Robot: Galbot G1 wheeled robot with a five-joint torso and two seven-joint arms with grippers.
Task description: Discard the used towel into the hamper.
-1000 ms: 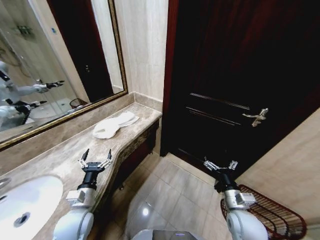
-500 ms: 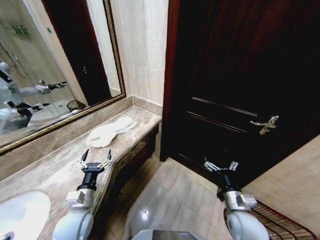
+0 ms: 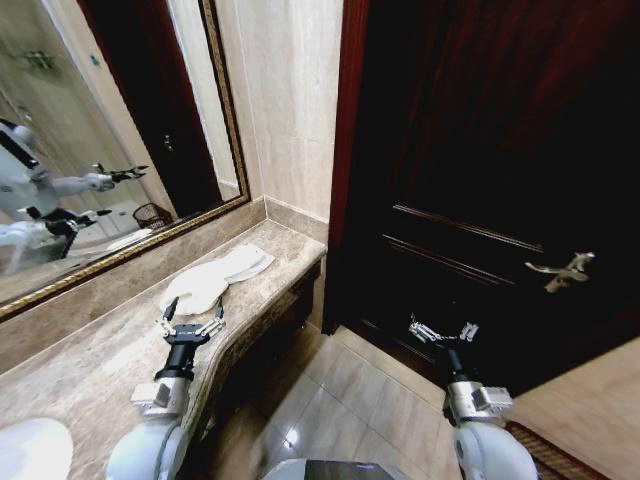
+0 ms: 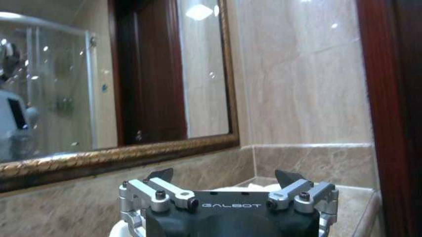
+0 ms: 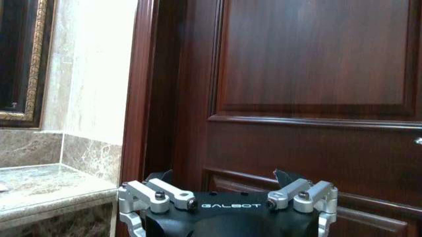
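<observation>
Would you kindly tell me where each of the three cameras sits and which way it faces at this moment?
Head view: on the robot's head, looking forward and down at the beige marble counter, white towel and dark wooden door; both arms show, left gripper and right gripper open.
Left wrist view: behind the left gripper, facing the gold-framed mirror.
Right wrist view: behind the right gripper, facing the door.
Shared: the wrist views both catch the counter; all three show the mirror's frame.
</observation>
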